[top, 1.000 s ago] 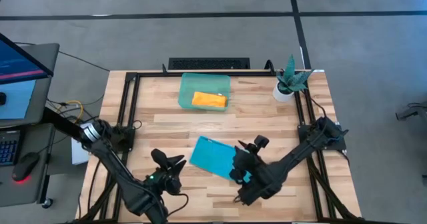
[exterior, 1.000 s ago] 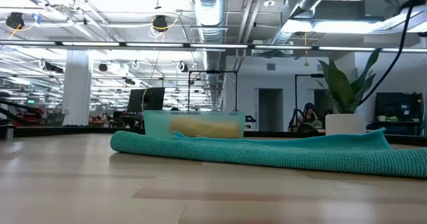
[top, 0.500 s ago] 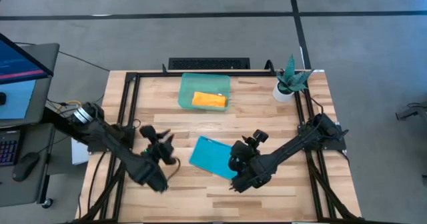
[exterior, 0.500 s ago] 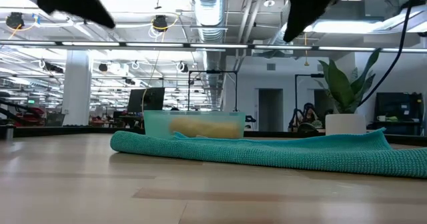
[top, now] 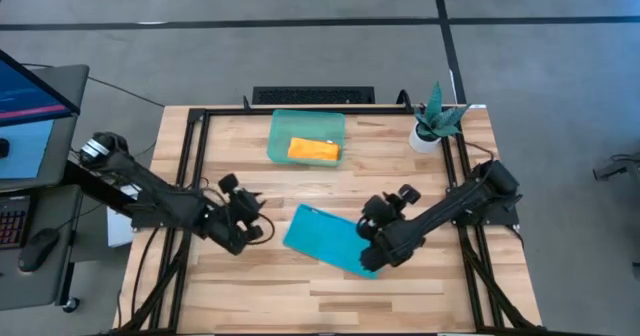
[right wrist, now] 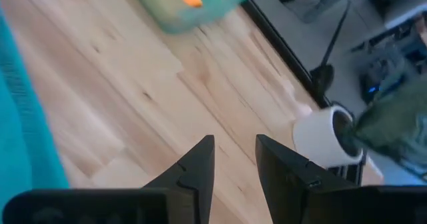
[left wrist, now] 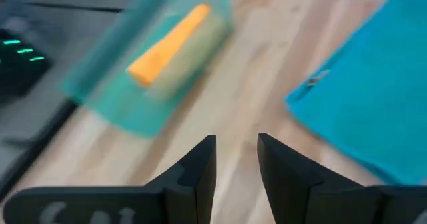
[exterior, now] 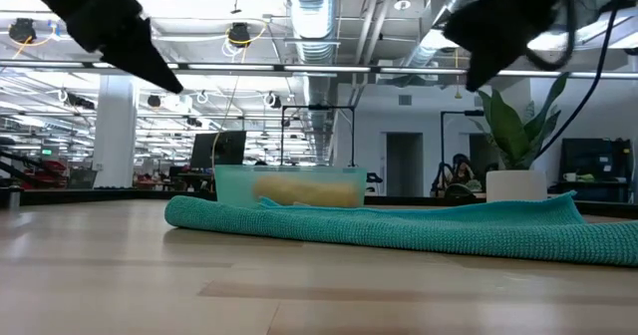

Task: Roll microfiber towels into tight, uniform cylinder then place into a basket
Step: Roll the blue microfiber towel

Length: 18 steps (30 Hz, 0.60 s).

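The teal-blue towel (top: 322, 238) lies spread flat on the table, and shows in the low view (exterior: 399, 225) too. The orange towel (top: 313, 150) lies rolled inside the pale-green basket (top: 281, 136) at the far side. My left gripper (top: 252, 220) hovers to the left of the teal towel, part open and empty, and faces the basket (left wrist: 107, 84). My right gripper (top: 374, 214) hovers over the teal towel's right edge (right wrist: 20, 117), part open and empty, and faces the far right of the table.
A small white pot with a green plant (top: 432, 128) stands at the far right corner and shows in the right wrist view (right wrist: 327, 141). A black frame (top: 190, 166) runs along the table's edges. Bare wood lies between the teal towel and the basket.
Both grippers have come down from near the table's front edge and gone toward the far edge, my left one to the left of the teal towel, my right one over its right edge. The teal towel has stayed where it was.
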Each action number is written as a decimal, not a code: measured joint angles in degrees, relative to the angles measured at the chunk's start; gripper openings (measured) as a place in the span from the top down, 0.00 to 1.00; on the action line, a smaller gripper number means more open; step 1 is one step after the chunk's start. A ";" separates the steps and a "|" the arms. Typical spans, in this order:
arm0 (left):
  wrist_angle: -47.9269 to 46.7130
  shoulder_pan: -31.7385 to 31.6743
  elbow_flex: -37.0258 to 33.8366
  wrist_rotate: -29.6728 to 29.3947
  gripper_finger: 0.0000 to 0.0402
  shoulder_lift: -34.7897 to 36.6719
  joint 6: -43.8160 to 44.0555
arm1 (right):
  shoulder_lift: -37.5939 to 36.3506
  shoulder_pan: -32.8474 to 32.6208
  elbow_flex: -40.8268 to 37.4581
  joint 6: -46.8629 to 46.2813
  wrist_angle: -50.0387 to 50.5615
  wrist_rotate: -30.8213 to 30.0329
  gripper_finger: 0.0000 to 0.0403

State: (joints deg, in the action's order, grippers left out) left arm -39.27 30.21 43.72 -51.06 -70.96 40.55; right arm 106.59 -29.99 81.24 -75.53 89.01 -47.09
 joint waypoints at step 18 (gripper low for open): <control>36.95 -9.02 -2.81 30.33 0.74 -9.23 -28.91 | -15.37 0.01 -22.42 25.28 -57.02 16.67 0.67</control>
State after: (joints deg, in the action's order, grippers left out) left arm -2.31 21.19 40.91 -20.73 -80.19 11.64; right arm 91.22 -29.98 58.82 -50.26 31.99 -30.42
